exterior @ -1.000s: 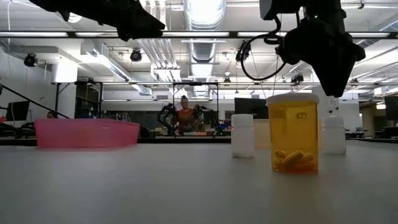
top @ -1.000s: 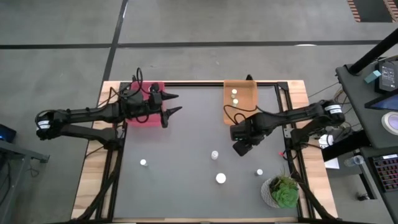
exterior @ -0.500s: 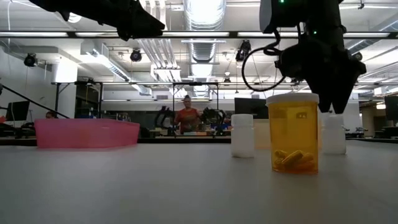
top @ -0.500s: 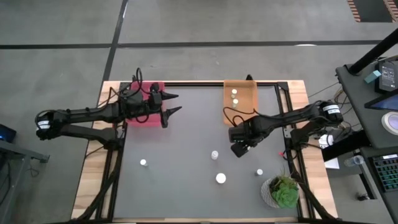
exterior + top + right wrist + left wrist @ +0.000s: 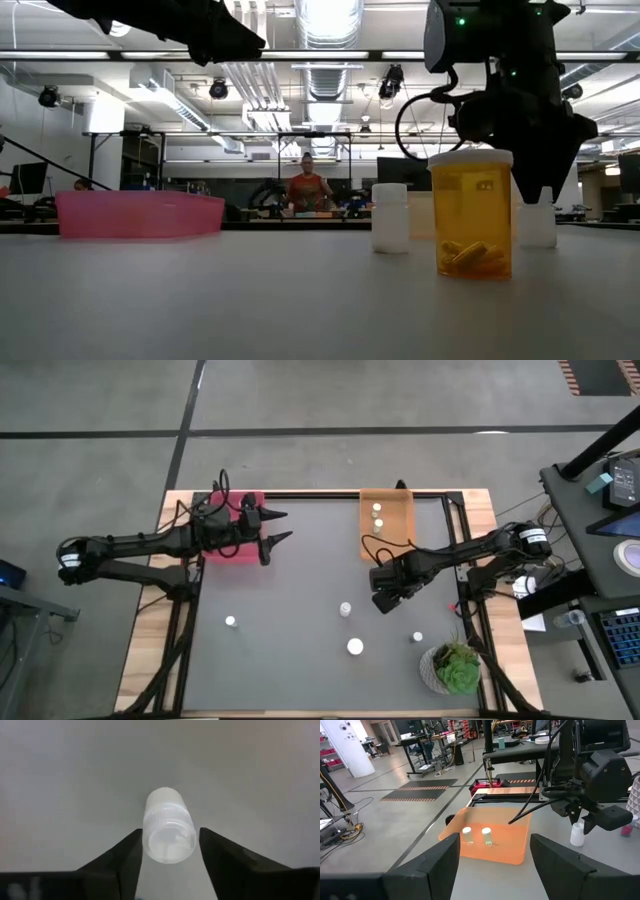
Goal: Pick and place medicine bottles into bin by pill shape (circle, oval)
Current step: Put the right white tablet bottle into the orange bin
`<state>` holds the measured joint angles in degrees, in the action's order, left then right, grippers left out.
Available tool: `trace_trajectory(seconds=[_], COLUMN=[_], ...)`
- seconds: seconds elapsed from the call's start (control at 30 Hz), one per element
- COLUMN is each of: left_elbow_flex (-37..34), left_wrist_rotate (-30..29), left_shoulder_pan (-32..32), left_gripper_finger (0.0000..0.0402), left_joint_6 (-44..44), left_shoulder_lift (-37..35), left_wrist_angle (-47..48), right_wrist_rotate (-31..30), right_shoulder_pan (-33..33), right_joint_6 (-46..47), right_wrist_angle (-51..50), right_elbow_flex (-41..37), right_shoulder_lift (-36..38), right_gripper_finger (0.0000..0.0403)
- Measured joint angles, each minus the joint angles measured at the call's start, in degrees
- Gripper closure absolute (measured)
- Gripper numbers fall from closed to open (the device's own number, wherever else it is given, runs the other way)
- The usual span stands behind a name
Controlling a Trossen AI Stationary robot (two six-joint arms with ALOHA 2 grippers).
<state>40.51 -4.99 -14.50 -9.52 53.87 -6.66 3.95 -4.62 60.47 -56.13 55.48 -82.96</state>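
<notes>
Robotics lab: exposed ceiling ducts [image 5: 322, 60], workbenches [image 5: 517, 750], taped concrete floor [image 5: 415, 795]

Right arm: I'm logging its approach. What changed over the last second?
The right end effector dropped over a white bottle, fingers straddling it, not gripping. The left end effector, orange bin and other bottles stayed put.
</notes>
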Motion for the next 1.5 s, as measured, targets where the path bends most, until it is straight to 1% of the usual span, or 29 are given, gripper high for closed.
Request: trace_trajectory(seconds=[0.13, 0.23, 0.37, 0.5, 0.63, 0.8, 0.9, 1.07, 1.17, 1.23, 1.37, 1.5], left_elbow_flex=[0.0, 0.0, 0.0, -0.3, -0.5, -0.5, -0.5, -0.5, -0.5, -0.5, -0.6, -0.7], left_wrist_rotate=[0.0, 0.0, 0.0, 0.0, 0.0, 0.0, 0.0, 0.0, 0.0, 0.0, 0.0, 0.0], left_shoulder_pan=[0.0, 0.0, 0.0, 0.0, 0.0, 0.0, 0.0, 0.0, 0.0, 0.0, 0.0, 0.0], left_gripper_finger=[0.0175, 0.0175, 0.0175, 0.0175, 0.0175, 0.0175, 0.0175, 0.0175, 0.0175, 0.0175, 0.0175, 0.0175], left_joint_6=[0.0, 0.0, 0.0, 0.0, -0.1, -0.3, -0.3, -0.3, -0.3, -0.3, -0.3, -0.3], left_shoulder_lift=[0.0, 0.0, 0.0, 0.0, 0.0, 0.0, 0.0, 0.0, 0.0, 0.2, 0.5, 1.0], left_wrist_angle=[0.0, 0.0, 0.0, 0.0, 0.0, -0.3, -0.3, -0.4, -0.6, -0.9, -1.9, -2.0], right_wrist_rotate=[0.0, 0.0, 0.0, 0.0, 0.0, -0.3, -0.5, 0.2, 3.4, 6.1, 11.3, 16.8], right_shoulder_pan=[0.0, 0.0, 0.0, 0.0, 0.0, 0.0, 0.0, 0.0, 0.7, 1.3, 2.3, 2.4], right_joint_6=[0.0, 0.0, -0.6, -5.6, -9.9, -17.0, -23.0, -35.3, -41.0, -43.0, -44.5, -44.7], right_wrist_angle=[0.1, 0.3, 0.2, 0.3, 6.1, 19.8, 29.2, 49.4, 62.7, 71.6, 87.3, 99.0], right_elbow_flex=[-0.1, -0.1, 0.0, 1.7, 2.4, 1.3, -0.2, -5.4, -9.3, -11.5, -13.3, -13.6], right_shoulder_lift=[0.0, 0.0, 0.0, 1.5, 6.2, 13.7, 17.3, 21.3, 21.8, 21.3, 19.0, 16.4], right_gripper_finger=[0.0254, 0.0272, 0.0273, 0.0261, 0.026, 0.0267, 0.0268, 0.0267, 0.0266, 0.0266, 0.0266, 0.0266])
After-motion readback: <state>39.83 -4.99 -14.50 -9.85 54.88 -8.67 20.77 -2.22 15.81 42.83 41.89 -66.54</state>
